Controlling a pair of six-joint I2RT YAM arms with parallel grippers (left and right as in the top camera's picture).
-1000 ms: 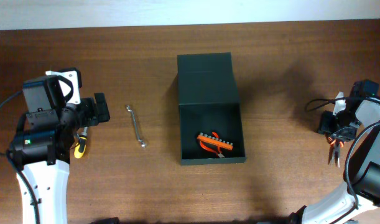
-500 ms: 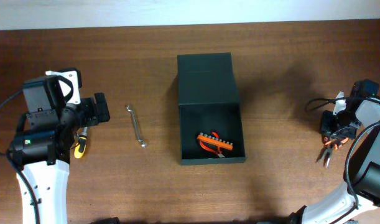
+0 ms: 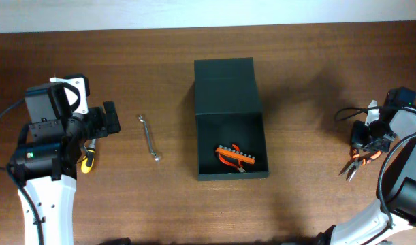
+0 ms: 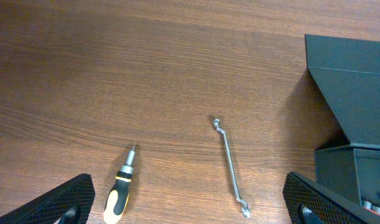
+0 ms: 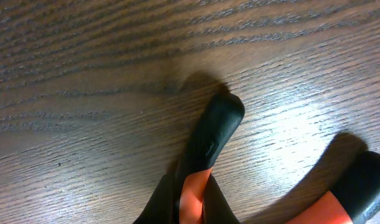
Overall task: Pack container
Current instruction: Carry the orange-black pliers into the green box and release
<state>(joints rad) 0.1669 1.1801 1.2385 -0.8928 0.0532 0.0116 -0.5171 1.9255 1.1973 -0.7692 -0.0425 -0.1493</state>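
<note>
The dark green-black container [image 3: 199, 146] stands open mid-table, its flat lid [image 3: 225, 85] lying back behind it; an orange bit holder [image 3: 235, 156] lies inside. My right gripper [image 3: 366, 146] at the far right is shut on orange-and-black pliers [image 3: 353, 167], whose handles show low in the right wrist view [image 5: 205, 155]. My left gripper [image 3: 109, 120] is open and empty at the left, above a yellow-black screwdriver [image 3: 88, 160] and left of a small silver wrench [image 3: 149, 138]. The left wrist view shows the screwdriver [image 4: 118, 196], the wrench [image 4: 230, 165] and the container [image 4: 351, 168].
The white wall edge runs along the table's back. Black cables [image 3: 344, 112] loop beside the right arm. Bare wood lies between the wrench and the container and between the container and the right arm.
The pliers in my right gripper have swung, their tip turning from pointing down to pointing down-left toward the container. The left arm has not moved.
</note>
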